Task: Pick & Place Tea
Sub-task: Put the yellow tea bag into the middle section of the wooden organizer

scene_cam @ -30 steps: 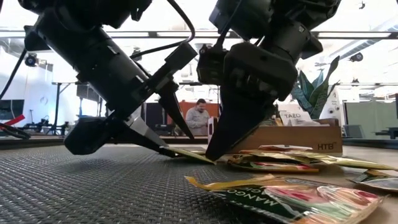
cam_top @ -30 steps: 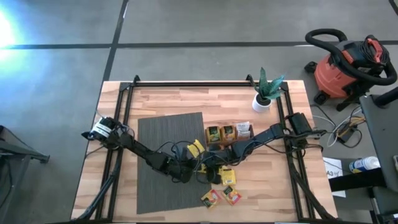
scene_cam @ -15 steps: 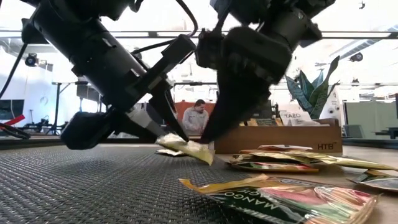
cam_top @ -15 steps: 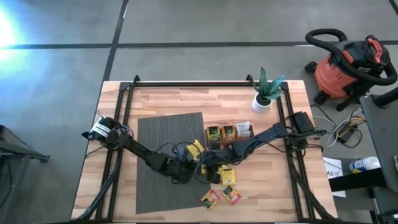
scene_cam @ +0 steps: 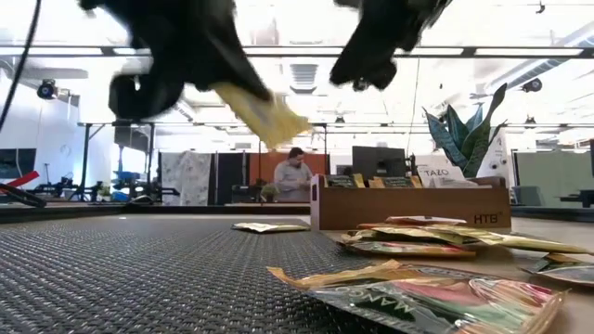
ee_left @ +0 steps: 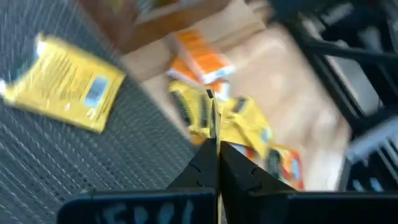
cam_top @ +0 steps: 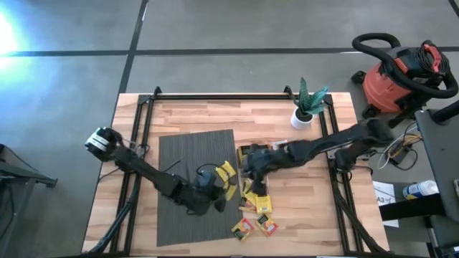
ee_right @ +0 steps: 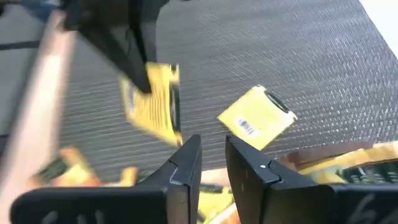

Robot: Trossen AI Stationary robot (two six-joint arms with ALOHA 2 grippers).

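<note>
Wooden table [cam_top: 193,115] with black rail frame, dark ribbed mat [cam_top: 179,154] on its left-centre. Left gripper [cam_top: 219,195] raised above mat's right edge, fingers pressed together on a yellow tea sachet [scene_cam: 264,111], lifted clear of the surface. Right gripper [cam_top: 251,166] raised just beside wooden tray [scene_cam: 408,206], fingers narrowly parted, nothing between them. One yellow sachet [cam_top: 226,170] flat on mat edge; loose sachets [cam_top: 257,215] scattered on bare wood near front. Potted plant [cam_top: 307,106] at far right corner. Red shop vacuum [cam_top: 398,75] on grey floor. Seated person [scene_cam: 295,174] in room behind.
</note>
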